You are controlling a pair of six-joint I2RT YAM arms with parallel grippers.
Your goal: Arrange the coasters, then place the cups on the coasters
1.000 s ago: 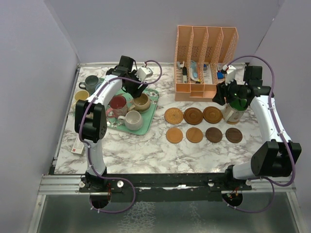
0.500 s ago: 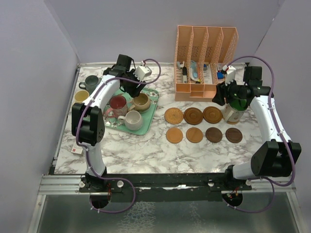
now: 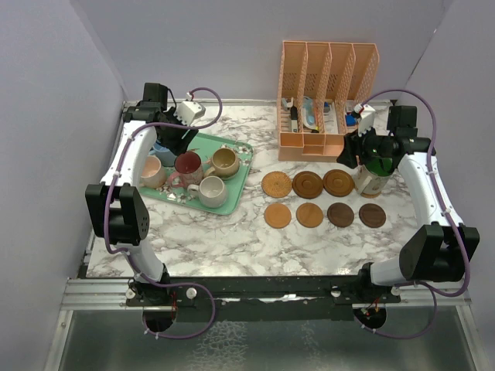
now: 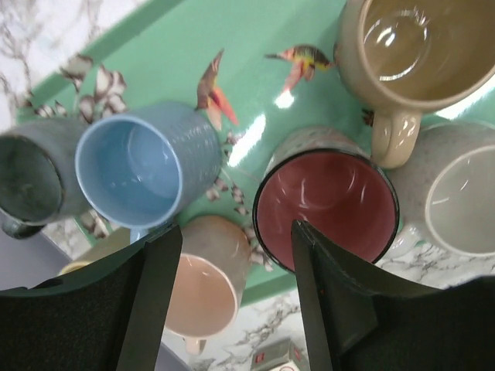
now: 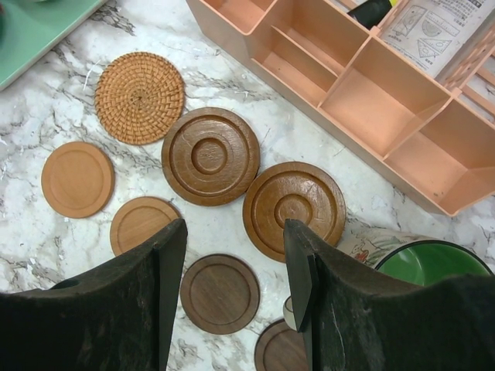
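both pincers open and empty; cups mostly on the tray, coasters laid out on the bench.
marbled bench (image 3: 232, 239) carries a peach file organizer (image 3: 329, 77) at the back right and a mint-green tray (image 4: 255, 31) at the left. left pincer (image 4: 232, 232) hangs over the tray, jaws apart with nothing between them, above the maroon cup (image 4: 329, 201) and pink cup (image 4: 205, 286); light blue cup (image 4: 143, 166), tan cup (image 4: 410, 54) and cream cup (image 4: 464, 201) stand close by. right pincer (image 5: 234, 224) hovers over the coasters (image 5: 210, 154), jaws apart, gripping nothing, green cup (image 5: 433, 267) near its right finger. seven coasters show, in two rows.
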